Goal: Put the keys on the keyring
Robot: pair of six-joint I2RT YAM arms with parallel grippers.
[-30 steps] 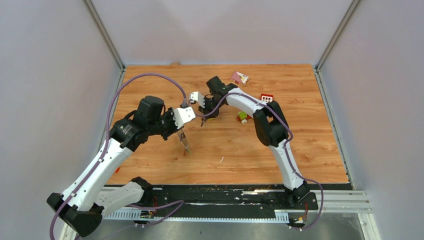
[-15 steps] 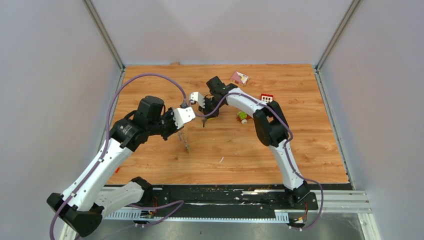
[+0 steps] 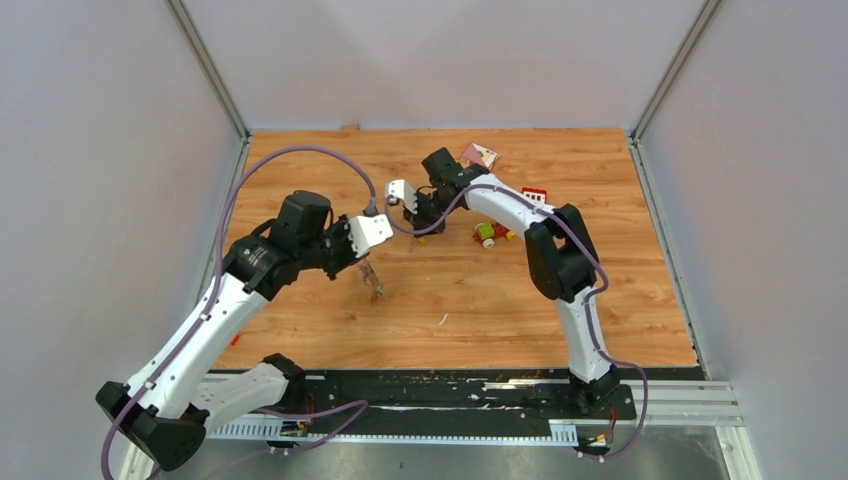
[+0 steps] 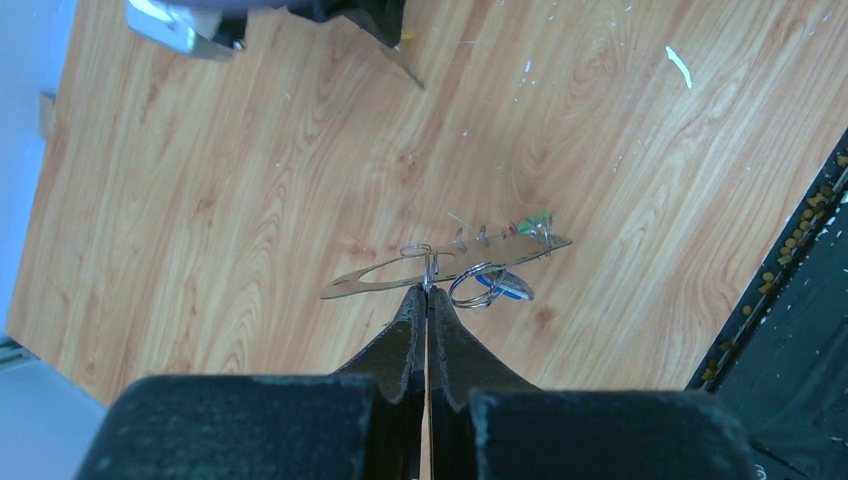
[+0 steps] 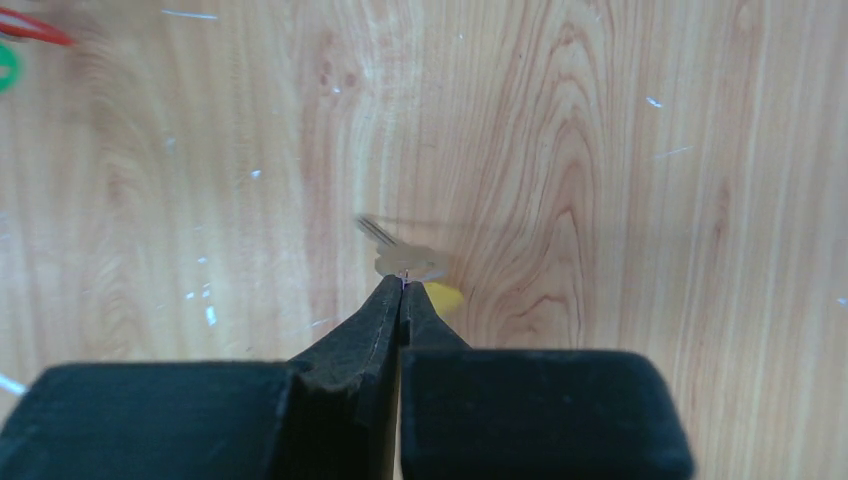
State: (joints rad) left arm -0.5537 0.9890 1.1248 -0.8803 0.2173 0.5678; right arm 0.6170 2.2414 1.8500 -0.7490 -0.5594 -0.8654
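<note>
My left gripper point(image 4: 428, 288) is shut on the near edge of the keyring point(image 4: 370, 280), a flat grey metal loop held edge-on above the wooden table. Small wire rings and a blue tag point(image 4: 497, 285) hang from it. In the top view the left gripper point(image 3: 369, 268) holds the keyring point(image 3: 375, 288) left of centre. My right gripper point(image 5: 402, 282) is shut on a silvery key point(image 5: 408, 259) with a yellow tag point(image 5: 444, 296), held above the table. In the top view the right gripper point(image 3: 414, 232) is up and to the right of the keyring. I cannot make out a red-orange key.
A green-yellow-red toy car point(image 3: 487, 234) lies right of the right gripper. A red block with a white grid point(image 3: 534, 195) and a pink card point(image 3: 479, 155) lie further back. A blurred red item point(image 5: 30, 28) shows at the top left of the right wrist view. Grey walls surround the table.
The right arm has risen slightly with the key. The left gripper has stayed in place with the keyring.
</note>
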